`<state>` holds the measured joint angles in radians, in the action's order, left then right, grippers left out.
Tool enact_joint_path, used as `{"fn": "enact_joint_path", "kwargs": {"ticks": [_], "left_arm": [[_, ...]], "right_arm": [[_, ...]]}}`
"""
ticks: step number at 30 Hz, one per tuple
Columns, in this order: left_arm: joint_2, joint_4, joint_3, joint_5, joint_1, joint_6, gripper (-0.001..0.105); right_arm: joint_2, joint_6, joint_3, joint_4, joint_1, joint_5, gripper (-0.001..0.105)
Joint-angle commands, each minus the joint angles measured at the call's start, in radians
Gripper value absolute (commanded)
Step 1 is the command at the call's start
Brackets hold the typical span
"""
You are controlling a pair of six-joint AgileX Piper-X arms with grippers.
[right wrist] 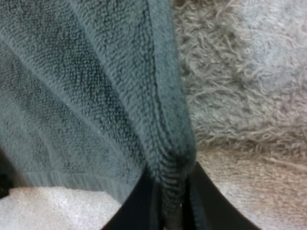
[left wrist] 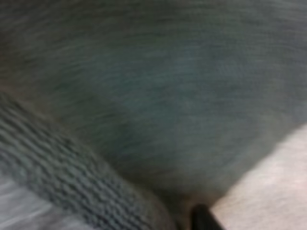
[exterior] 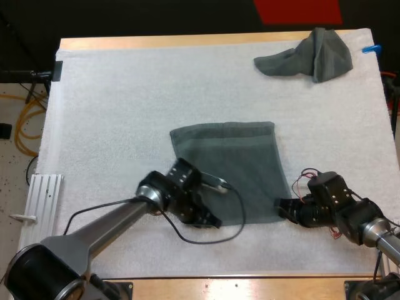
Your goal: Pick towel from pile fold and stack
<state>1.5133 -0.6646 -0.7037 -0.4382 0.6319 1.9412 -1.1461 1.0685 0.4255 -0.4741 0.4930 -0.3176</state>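
- The right gripper point(right wrist: 170, 213) has its two black fingers point(right wrist: 139, 206) pressed on the hem of the spread towel point(right wrist: 86, 96) from both sides, so it is gripping cloth, with the white mat point(right wrist: 249, 96) just beside that edge.
- In the high view this gripper sits at the lower right of the frame, at the towel's near right corner.
- The left gripper point(exterior: 209, 220) sits at the lower centre of the high view, at the towel's near left corner. Its wrist camera is pushed close against grey-green cloth, and I cannot tell whether it has a grip.
- The spread towel lies flat and open in the middle of the high view, its far edge straight and its left side slanting a little.
- A crumpled towel point(exterior: 309, 53) lies well apart at the upper right, near the mat's far corner.
- Judged progress: the picking and spreading look done for this towel, with both near corners attended.
- Left to do: the fold itself, probably by carrying the near edge over toward the far edge, then setting the folded piece down as the start of a stack, then the crumpled towel.
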Motion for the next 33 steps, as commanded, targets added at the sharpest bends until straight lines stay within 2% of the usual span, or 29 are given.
{"fn": "enact_joint_path", "kwargs": {"ticks": [1,2,6,12,16,20,24,27,29,33], "left_arm": [[0.003,0.02,0.0,0.003,0.021,0.024,0.005],[0.003,0.029,0.0,0.003,0.037,0.03,0.0],[0.003,0.022,-0.008,-0.006,0.066,0.035,0.0],[-0.048,-0.145,-0.031,0.009,0.067,-0.041,0.0],[-0.143,-0.29,-0.031,0.011,0.067,-0.067,0.0],[-0.229,-0.341,-0.031,0.004,0.067,-0.081,0.0],[-0.244,-0.284,-0.03,-0.012,0.062,-0.071,0.0],[-0.229,-0.186,-0.016,-0.019,0.023,-0.007,0.0],[-0.208,-0.116,-0.011,-0.057,-0.032,0.03,0.0],[-0.163,-0.018,-0.011,-0.145,-0.143,0.046,0.0]], "right_arm": [[0.006,0.012,-0.001,-0.011,-0.001,0.003,0.001],[0.006,0.012,-0.001,-0.011,-0.001,0.001,0.001],[0.006,0.017,-0.001,-0.011,-0.001,0.0,0.001],[0.075,0.036,-0.001,-0.063,-0.001,-0.052,0.001],[0.172,0.036,-0.001,-0.142,-0.001,-0.077,0.001],[0.256,0.034,-0.001,-0.228,-0.001,-0.119,0.001],[0.274,-0.008,-0.001,-0.198,-0.001,-0.117,0.001],[0.248,-0.08,-0.001,-0.092,-0.001,-0.107,0.001],[0.209,-0.142,-0.001,0.024,-0.001,-0.105,0.001],[0.104,-0.255,-0.001,0.215,-0.001,-0.104,0.001]]}}
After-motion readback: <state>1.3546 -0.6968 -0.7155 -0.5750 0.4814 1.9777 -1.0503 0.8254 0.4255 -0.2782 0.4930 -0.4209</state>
